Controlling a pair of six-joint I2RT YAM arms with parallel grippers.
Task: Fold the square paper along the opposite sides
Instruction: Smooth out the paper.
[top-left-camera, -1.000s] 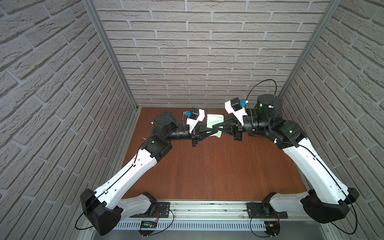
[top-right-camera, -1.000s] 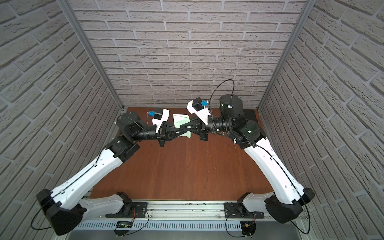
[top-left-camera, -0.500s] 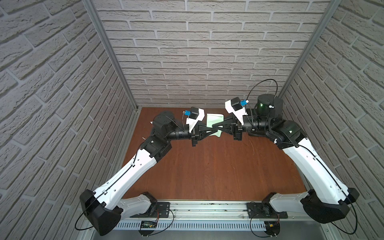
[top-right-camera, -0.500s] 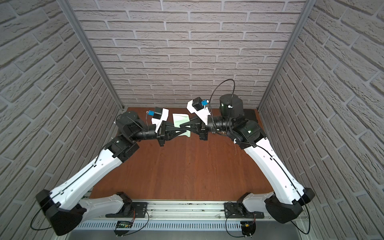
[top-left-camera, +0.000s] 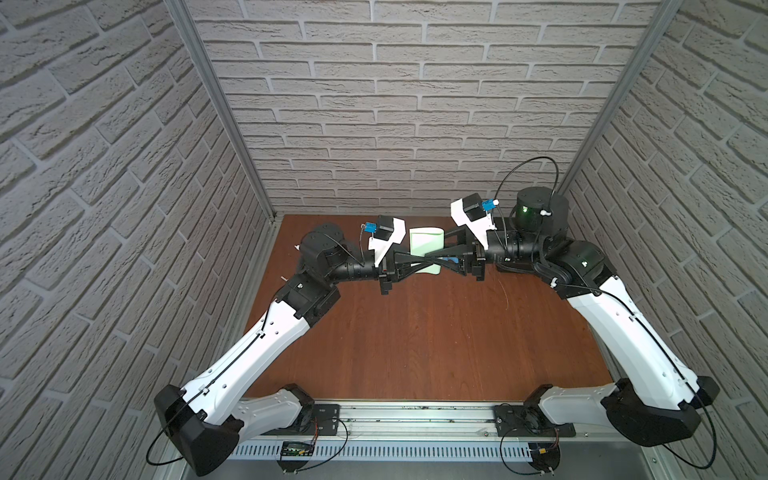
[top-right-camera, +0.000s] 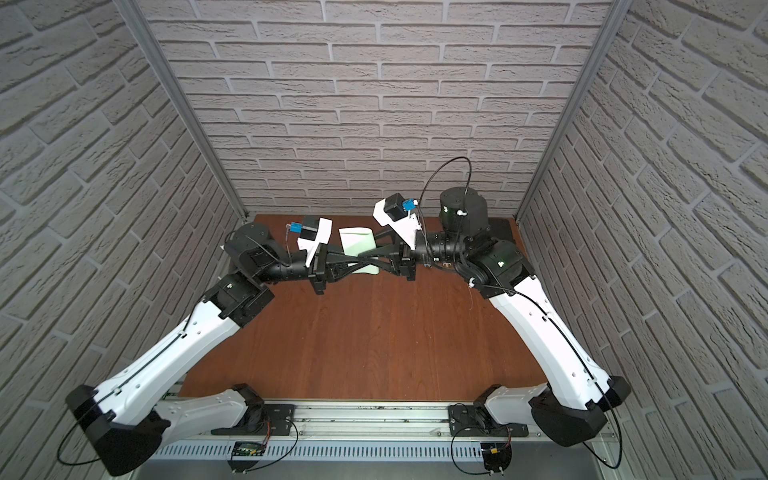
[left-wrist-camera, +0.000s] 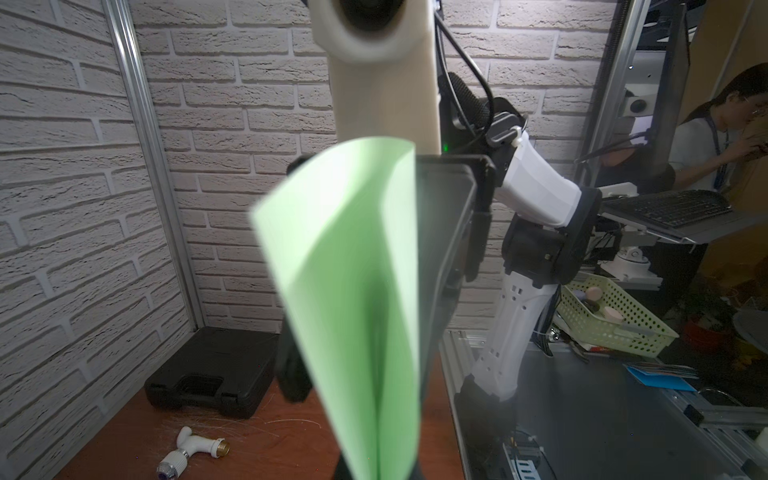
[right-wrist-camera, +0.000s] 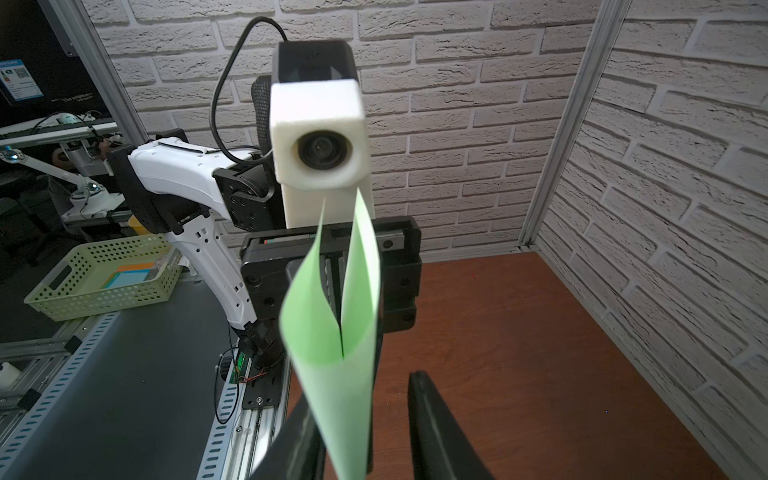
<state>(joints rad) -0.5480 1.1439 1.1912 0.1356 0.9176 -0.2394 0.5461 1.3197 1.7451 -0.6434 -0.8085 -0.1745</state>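
Above the far middle of the wooden table (top-left-camera: 415, 332), the two arms meet tip to tip with the square paper (top-left-camera: 424, 243) held in the air between them, well clear of the tabletop. The left gripper (top-left-camera: 428, 261), reaching in from the left, is clenched on one end of the sheet; the left wrist view shows the paper (left-wrist-camera: 353, 291) rising straight out of its closed jaws, doubled over into two leaves that meet at the grip and spread apart farther out. The right gripper (top-left-camera: 436, 262), reaching in from the right, stands with its jaws parted: in the right wrist view one finger (right-wrist-camera: 436, 428) is clear of the sheet (right-wrist-camera: 336, 332), while the other is hidden behind it, so contact there cannot be judged. The paper's long axis runs away from the left gripper's tips, straight up. The left arm alone appears to carry the sheet, and any next pinch by the right gripper would likely come from the right side of the fold.
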